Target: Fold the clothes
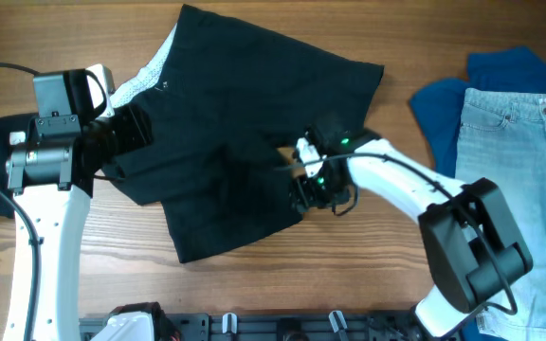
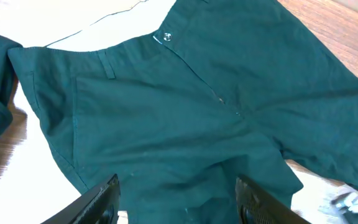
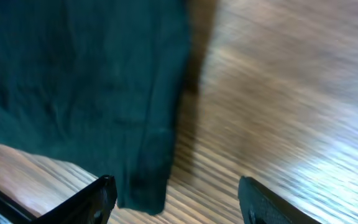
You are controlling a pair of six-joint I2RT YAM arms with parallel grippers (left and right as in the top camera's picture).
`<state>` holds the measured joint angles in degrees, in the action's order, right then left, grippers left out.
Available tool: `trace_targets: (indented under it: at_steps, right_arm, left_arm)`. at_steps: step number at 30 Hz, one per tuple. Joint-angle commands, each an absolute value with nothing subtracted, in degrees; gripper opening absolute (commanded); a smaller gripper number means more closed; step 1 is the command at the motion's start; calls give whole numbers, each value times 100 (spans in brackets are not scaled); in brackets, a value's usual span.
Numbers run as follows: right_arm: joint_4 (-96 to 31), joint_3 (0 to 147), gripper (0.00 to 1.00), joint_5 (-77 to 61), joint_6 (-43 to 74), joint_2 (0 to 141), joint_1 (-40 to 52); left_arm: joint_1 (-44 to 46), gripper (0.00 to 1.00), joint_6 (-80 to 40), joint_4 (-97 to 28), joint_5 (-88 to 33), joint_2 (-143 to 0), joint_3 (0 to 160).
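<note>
- Wooden table (image 1: 254, 284) carries it all
- Black shorts (image 1: 245, 104) sprawl across the middle, waistband end toward the left arm
- Light-blue jeans (image 1: 519, 170) lie flat at the right edge, overlapping the blue garment (image 1: 444, 114)
- Left gripper (image 2: 179, 205) sits high over the shorts, fingers spread wide, nothing pinched
- Right gripper (image 3: 179, 199) is at the shorts' hem, fingers apart over bare wood
</note>
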<state>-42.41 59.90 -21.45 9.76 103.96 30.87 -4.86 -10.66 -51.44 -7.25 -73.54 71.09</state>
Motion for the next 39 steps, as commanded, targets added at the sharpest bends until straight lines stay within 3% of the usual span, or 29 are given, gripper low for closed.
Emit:
trace_targets:
  at_steps: [1,7,8,9,10,14,17,19,20,21,22,28,32,36,39]
  right_arm:
    - [-4110,5876,68,-2078,600,10368,3391]
    - [-3894,5876,54,-1846,464,10368,3411]
    - [-3828,5876,23,-1938,252,10368,3411]
    - [-3863,5876,9,-1927,259,10366,3411]
    - [-4027,5892,4,-1857,274,10357,3409]
    - [-5013,6114,4,-810,738,9902,3400]
    - [-6368,6361,4,1339,1964,9011,3339]
    - [-6936,6451,4,1898,2832,8508,3177]
    - [-7091,6453,16,1927,3216,8322,3068]
    - [-7212,6453,51,1905,3597,8143,2915]
    - [-7229,6453,62,1850,3697,8031,2768]
    - [-6818,6453,72,1175,3533,7841,1745]
    - [-5774,6449,77,-1173,1557,7841,1577]
    - [-5655,6423,79,-1562,1780,7889,1579]
    - [-5354,6410,99,-1531,1522,7985,1577]
  left_arm:
    - [-460,60,-1072,-5146,-788,-7264,7096]
    - [-460,60,-1074,-5131,-790,-7264,7096]
    - [-460,60,-1074,-5131,-790,-7264,7096]
    - [-460,60,-1072,-5131,-790,-7264,7096]
    - [-460,60,-1072,-5127,-788,-7264,7096]
    - [-460,60,-1072,-5129,-788,-7264,7096]
    - [-460,61,-1072,-5129,-788,-7264,7096]
    - [-460,63,-1072,-5129,-786,-7264,7096]
    - [-460,64,-1072,-5129,-786,-7264,7096]
    - [-460,65,-1072,-5129,-786,-7264,7096]
    - [-460,66,-1072,-5131,-786,-7266,7094]
    - [-460,65,-458,-5231,-766,-7669,7017]
    - [-460,61,-244,-4720,-788,-8562,7004]
    - [-460,55,403,-4259,-1155,-9539,7004]
    - [-460,55,429,-4383,-1835,-9946,7004]
